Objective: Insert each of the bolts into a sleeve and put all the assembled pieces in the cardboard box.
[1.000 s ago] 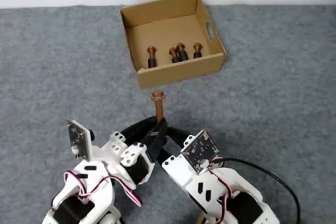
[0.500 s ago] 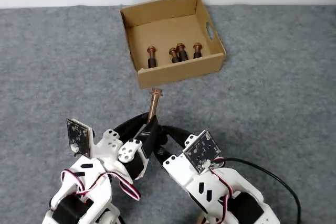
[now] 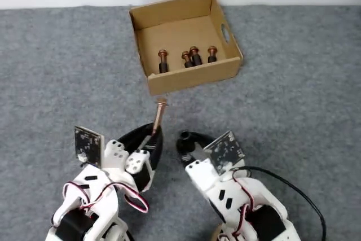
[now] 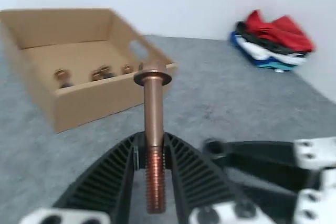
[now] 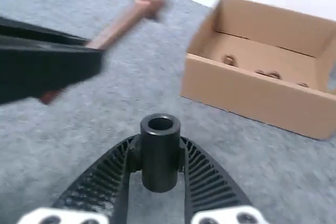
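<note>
Copper bolt (image 4: 153,109) clamped at its threads in left gripper (image 4: 153,148), head pointing far toward cardboard box (image 3: 194,78). Black sleeve (image 5: 160,156) pinched in right gripper (image 5: 160,142), just right of bolt, not touching. Four assembled pieces (image 3: 188,56) stand inside box.

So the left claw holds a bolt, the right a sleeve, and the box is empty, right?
No, the box holds four pieces, per the high view. The left claw does hold a bolt, the right claw a sleeve.
</note>
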Robot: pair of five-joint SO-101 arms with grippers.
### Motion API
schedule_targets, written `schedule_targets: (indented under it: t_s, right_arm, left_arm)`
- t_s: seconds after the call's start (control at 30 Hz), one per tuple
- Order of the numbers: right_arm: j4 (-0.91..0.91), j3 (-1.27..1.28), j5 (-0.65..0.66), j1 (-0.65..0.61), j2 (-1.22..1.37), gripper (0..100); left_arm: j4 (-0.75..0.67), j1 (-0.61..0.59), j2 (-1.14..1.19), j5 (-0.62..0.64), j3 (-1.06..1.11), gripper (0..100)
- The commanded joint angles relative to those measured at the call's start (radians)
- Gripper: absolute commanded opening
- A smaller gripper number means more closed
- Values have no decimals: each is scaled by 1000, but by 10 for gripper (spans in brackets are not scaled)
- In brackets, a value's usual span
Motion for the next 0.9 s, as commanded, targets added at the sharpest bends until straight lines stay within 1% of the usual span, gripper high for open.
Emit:
schedule_targets:
  t_s: [0.0, 0.1, 0.17, 0.23, 0.33, 0.43, 0.57, 0.77, 0.8, 0.87]
  right_arm:
    - [4, -38, 5, 61, -12, 8]
    - [4, -38, -9, 105, -12, 8]
    - [4, -38, -60, 142, -10, 8]
    - [19, -38, -109, 179, -8, 8]
    - [94, -66, -175, 217, -7, 8]
    - [194, -120, -236, 249, -2, 8]
    - [317, -183, -282, 285, -1, 8]
    - [440, -199, -399, 314, -5, 8]
    - [450, -199, -416, 318, -7, 8]
    - [463, -199, -448, 318, -8, 8]
  left_arm:
    - [57, -77, -5, -11, -21, 5]
    - [101, -118, -5, -12, -4, 5]
    - [114, -130, -3, -23, 5, 5]
    - [115, -137, 14, -68, 27, 5]
    - [117, -169, 91, -98, 42, 5]
    - [115, -198, 213, -110, 27, 5]
    - [115, -195, 422, -110, -31, 5]
    - [114, -195, 733, -112, -154, 5]
    - [114, -195, 779, -121, -179, 5]
    - [115, -195, 867, -184, -222, 5]
